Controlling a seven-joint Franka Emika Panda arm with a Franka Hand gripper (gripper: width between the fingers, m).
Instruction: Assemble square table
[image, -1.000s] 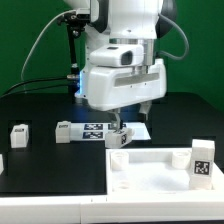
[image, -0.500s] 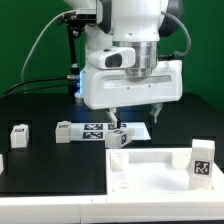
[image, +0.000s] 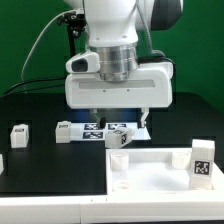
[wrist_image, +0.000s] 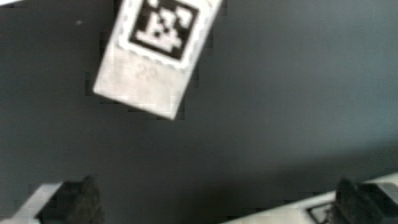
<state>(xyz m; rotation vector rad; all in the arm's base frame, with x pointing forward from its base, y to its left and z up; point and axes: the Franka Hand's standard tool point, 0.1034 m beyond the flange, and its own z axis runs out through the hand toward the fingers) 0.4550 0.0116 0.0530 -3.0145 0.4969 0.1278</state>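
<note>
The square table's white panel (image: 150, 168) lies at the front on the exterior view's right, and one tagged white leg (image: 202, 160) stands on its right part. Another leg (image: 120, 138) sits by the panel's far left corner. Two more legs (image: 68, 132) (image: 18, 134) lie further toward the exterior view's left. My gripper (image: 118, 117) hangs open above the dark table behind the panel, holding nothing. In the wrist view a tagged leg (wrist_image: 157, 50) lies on the dark surface, well ahead of the open gripper (wrist_image: 219, 205), whose dark fingertips (wrist_image: 75, 200) stand far apart.
The marker board (image: 100, 127) lies flat behind the hand. A white part with a tag (wrist_image: 320, 212) shows beside one fingertip in the wrist view. Cables and a black post (image: 72, 45) rise behind the arm. A white table edge (image: 50, 205) runs along the front.
The hand has turned about its axis and shifted toward the exterior view's left, so its broad face now looks at the camera. The jaws stayed open.
</note>
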